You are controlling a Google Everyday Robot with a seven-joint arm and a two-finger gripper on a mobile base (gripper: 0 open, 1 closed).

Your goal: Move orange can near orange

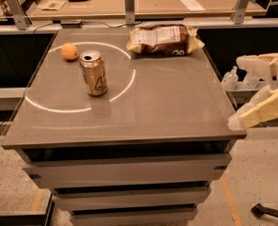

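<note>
The orange can [94, 73] stands upright in the upper left of the frame on the grey table [176, 102], just below and right of the orange [69, 51], near it but not touching. A snack bag [164, 39] lies at the table's far edge, upper centre. The gripper [258, 88] hangs beyond the table at the right edge of the frame, its pale fingers [265, 111] apart and empty, well apart from the can. I judge this the reaching step: next it must travel left and straddle the can without tipping it
</note>
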